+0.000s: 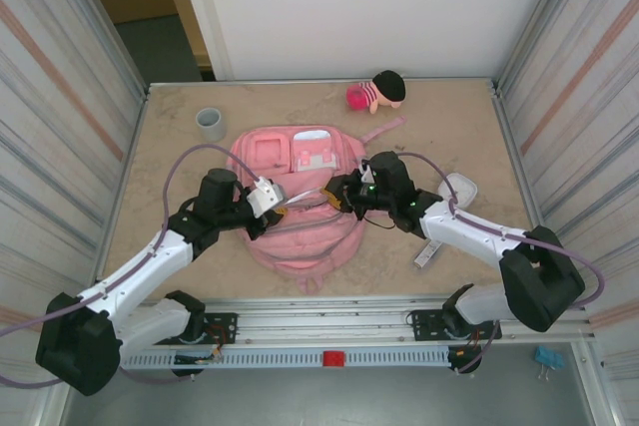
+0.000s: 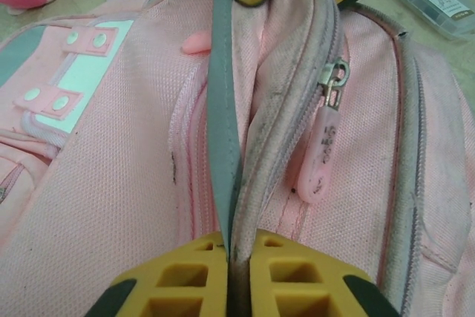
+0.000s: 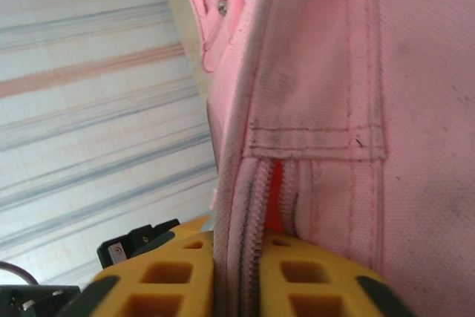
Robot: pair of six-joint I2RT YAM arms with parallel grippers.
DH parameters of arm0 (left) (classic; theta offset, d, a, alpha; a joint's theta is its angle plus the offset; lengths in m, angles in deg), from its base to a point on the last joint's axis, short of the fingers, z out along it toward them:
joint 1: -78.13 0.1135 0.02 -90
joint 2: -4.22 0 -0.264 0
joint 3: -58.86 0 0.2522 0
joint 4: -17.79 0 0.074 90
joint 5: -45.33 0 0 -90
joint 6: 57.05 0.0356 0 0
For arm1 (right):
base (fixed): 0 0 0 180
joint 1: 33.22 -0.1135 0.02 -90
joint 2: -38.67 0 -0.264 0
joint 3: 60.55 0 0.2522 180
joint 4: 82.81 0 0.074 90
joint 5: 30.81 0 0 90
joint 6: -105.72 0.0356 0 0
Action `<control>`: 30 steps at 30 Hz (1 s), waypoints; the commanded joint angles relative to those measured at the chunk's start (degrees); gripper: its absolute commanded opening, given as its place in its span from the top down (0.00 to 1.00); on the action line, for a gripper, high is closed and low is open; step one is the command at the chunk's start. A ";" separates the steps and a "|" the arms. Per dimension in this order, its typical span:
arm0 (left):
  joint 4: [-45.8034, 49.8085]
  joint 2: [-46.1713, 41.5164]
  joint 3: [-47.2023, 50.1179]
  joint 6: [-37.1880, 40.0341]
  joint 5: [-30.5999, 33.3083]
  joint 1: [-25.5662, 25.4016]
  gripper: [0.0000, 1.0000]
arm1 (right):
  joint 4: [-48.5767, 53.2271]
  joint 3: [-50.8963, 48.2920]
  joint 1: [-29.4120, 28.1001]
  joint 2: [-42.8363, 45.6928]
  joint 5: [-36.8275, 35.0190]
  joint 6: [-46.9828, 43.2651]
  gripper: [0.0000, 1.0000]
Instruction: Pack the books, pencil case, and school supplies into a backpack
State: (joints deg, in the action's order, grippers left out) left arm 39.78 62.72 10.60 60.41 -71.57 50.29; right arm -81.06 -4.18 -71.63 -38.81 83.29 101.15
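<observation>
Pink backpack [image 1: 300,241] flat mid-table, front up; white box [image 1: 461,188] right.

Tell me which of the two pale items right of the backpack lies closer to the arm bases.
The narrow grey-white strip, level with the backpack's lower end; the white rounded box sits farther back.

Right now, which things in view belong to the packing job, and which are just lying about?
Belong to the job:
pink backpack, its zip edge pinched by the left gripper and the right gripper
white rounded-square box
narrow grey-white strip

Just lying about:
pink plush doll with black hair
grey cup
</observation>
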 commanded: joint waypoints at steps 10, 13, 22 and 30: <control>9.54 -9.29 -8.15 -33.42 -2.04 -3.77 0.48 | -3.17 2.72 -1.49 -1.39 1.06 -0.61 0.99; 10.16 -12.02 -7.27 -47.32 -0.11 -3.89 0.42 | -2.92 3.25 -1.64 -1.92 1.75 -0.93 1.00; 10.55 -12.30 -1.18 -68.71 1.07 -5.03 0.36 | -1.00 4.32 -2.70 -2.08 1.74 -2.25 1.00; 7.01 -8.58 -0.12 -67.07 2.39 -7.69 0.35 | -1.80 4.93 -3.54 -3.29 2.04 -2.01 1.00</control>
State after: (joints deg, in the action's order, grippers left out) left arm 49.01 53.17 11.08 -6.05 -70.23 43.56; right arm -80.19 -2.17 -73.89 -41.10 83.22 100.58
